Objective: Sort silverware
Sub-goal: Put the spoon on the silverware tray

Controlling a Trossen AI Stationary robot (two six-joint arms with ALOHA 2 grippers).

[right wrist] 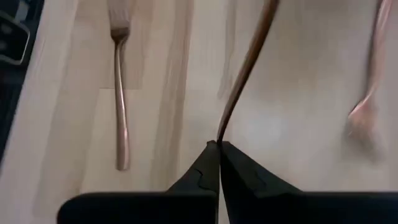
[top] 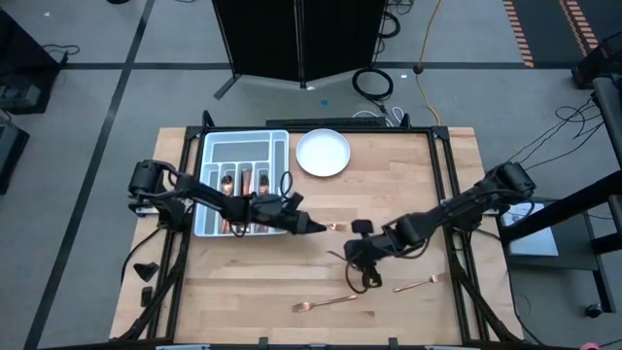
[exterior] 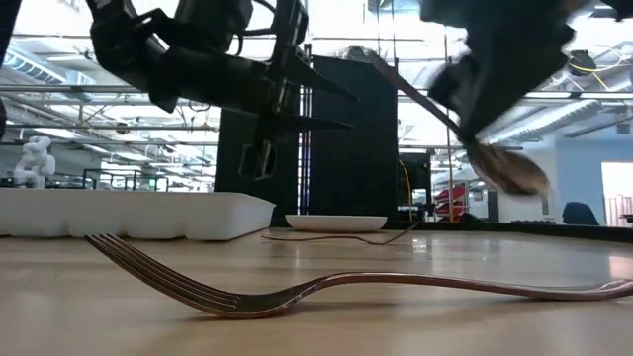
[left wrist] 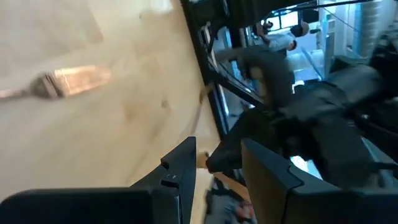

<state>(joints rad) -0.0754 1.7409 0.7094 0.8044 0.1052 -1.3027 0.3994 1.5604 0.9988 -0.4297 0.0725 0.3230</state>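
My right gripper (top: 366,261) hangs over the table's middle, shut on a copper spoon (exterior: 506,168) lifted off the wood. My left gripper (top: 316,226) hovers open just right of the grey tray (top: 216,146), its tips close to a fork (top: 336,227) lying flat on the table; that fork (left wrist: 65,82) also shows in the left wrist view. Two more forks lie flat near the near edge (top: 326,303) (top: 420,285). Several copper pieces rest in the tray's compartments (top: 243,185). My right gripper pinches the spoon's slim stem (right wrist: 219,138) between its two shut fingertips (right wrist: 208,163). The long handle (right wrist: 252,56) runs straight out ahead of the fingers. The spoon is clear of the table and tilted, its bowl (exterior: 509,170) low and its handle rising.
A white round plate (top: 323,153) stands by the far edge, right of the tray. A fork (exterior: 297,293) lies right in front of the low camera. Bare wood spreads across the table's right half (top: 408,185). Cables and a dark panel lie beyond the far edge.
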